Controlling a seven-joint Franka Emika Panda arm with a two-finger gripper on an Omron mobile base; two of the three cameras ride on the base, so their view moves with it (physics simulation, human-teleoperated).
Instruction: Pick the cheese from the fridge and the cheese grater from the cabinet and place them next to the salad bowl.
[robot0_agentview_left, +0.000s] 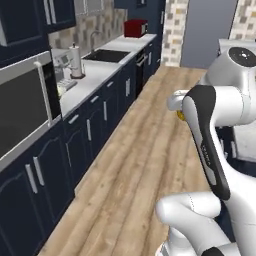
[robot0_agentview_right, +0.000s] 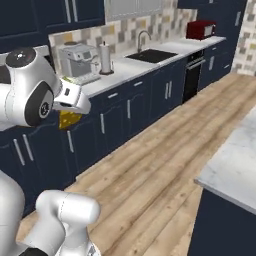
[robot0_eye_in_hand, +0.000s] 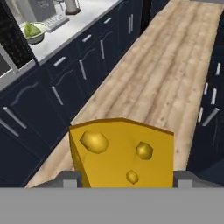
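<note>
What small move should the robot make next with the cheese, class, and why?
Probably carry the cheese toward the salad bowl on the counter. The fingers hold the wedge above the floor, and the bowl sits well ahead and to the left in the hand view.

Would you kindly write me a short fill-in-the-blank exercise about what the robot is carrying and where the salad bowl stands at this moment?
1. The gripper is shut on the ____, a yellow wedge with holes.
2. The salad bowl stands on the white ____, not on the floor.
3. The bowl holds a leafy ____ lettuce head.
4. The red appliance stands at the counter's ____ end, beyond the sink.

Missing words: cheese; counter; green; far
</note>
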